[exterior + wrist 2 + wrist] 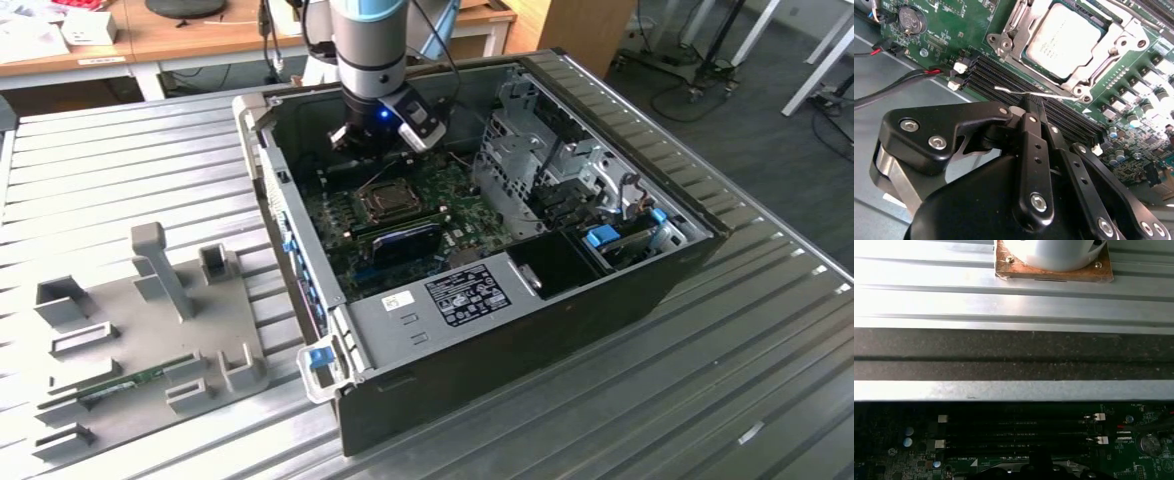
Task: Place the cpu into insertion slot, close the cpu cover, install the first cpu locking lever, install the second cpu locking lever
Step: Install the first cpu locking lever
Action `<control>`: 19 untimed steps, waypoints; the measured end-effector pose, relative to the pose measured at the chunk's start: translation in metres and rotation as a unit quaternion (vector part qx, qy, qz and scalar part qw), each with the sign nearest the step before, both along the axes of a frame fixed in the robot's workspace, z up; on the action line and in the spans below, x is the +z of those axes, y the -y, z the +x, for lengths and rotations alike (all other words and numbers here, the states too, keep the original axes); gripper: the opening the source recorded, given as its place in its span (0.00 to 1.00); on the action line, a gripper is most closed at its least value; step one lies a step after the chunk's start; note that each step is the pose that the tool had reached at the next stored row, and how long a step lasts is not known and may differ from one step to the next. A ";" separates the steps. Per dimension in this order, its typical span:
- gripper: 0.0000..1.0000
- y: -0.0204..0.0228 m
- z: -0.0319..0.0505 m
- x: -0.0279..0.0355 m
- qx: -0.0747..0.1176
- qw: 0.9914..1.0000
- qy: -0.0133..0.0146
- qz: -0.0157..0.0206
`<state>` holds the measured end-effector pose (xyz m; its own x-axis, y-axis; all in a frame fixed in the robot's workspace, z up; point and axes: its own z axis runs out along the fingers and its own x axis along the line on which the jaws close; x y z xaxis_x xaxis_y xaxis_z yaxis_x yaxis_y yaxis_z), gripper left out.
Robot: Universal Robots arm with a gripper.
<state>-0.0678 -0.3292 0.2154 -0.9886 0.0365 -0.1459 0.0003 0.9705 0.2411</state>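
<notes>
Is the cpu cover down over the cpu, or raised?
Down: in the second wrist view the cpu cover lies flat, framing the cpu.

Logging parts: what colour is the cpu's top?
Dull silvery grey cpu, clearest in the second wrist view.

I count one cpu (pixel 1064 37) inside one cpu cover (pixel 1081 77), one thin lever wire (pixel 1009 91) just beside that cover, one coin battery (pixel 910 20) near it, and one computer case (pixel 561 370) around it.
</notes>
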 end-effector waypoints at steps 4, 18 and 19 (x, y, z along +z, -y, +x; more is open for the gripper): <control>0.11 0.0000 0.0032 -0.0018 0.000 1.000 0.000 0.000; 0.11 0.0000 0.0082 -0.0147 0.000 1.000 0.000 0.000; 0.11 0.0000 0.0084 -0.0151 0.000 1.000 0.000 0.000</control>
<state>-0.0594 -0.3292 0.2003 -0.9886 0.0366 -0.1459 0.0004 0.9705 0.2410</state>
